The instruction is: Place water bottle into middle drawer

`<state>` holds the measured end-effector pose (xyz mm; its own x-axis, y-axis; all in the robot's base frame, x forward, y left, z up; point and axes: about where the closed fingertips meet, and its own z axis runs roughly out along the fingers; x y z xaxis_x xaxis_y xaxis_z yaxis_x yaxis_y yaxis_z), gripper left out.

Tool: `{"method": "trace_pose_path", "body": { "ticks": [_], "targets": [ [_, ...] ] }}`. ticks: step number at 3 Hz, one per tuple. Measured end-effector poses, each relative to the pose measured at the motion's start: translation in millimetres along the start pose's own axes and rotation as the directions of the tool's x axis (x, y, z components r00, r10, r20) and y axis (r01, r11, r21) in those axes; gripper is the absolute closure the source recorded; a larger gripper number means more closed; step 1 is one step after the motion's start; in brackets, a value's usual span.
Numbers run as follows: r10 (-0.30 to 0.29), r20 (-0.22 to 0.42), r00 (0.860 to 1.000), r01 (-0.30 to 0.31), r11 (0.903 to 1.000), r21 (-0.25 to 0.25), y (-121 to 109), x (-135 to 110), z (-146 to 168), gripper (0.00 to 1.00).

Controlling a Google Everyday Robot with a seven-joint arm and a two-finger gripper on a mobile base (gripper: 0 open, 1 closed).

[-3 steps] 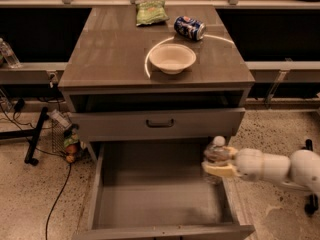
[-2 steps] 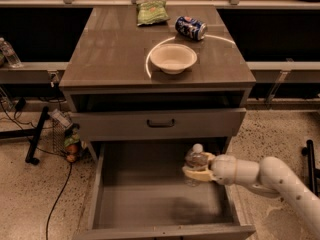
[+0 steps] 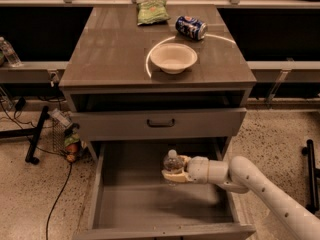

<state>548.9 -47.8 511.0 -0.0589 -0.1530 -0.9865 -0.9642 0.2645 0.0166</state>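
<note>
Fingers (image 3: 169, 176) are clamping the water bottle (image 3: 173, 163) upright. The gripper (image 3: 174, 171) is travelling toward nine o'clock, away from the three-o'clock wall of the middle drawer (image 3: 145, 209), and is now hanging over its centre. The bottle is likely still hovering above the floor, so lowering and releasing are remaining.

Smooth pale plastic pincer (image 3: 173, 174) above matt grey drawer (image 3: 150, 206), clear plastic bottle (image 3: 173, 161)

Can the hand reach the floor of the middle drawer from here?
Probably yes: the hand, shut on the water bottle, hangs over the open middle drawer, whose floor below looks bare.
</note>
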Motion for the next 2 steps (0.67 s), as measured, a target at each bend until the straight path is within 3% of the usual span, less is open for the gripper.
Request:
{"method": "trace_pose_path", "body": {
  "ticks": [1,2],
  "targets": [
    [-0.019,-0.007,1.000,0.019,0.9998,-0.006,2.0,32.7,33.3,1.00],
    [-0.037,-0.006,0.999,0.037,0.9992,-0.013,2.9,49.2,49.1,0.98]
  ]
}}
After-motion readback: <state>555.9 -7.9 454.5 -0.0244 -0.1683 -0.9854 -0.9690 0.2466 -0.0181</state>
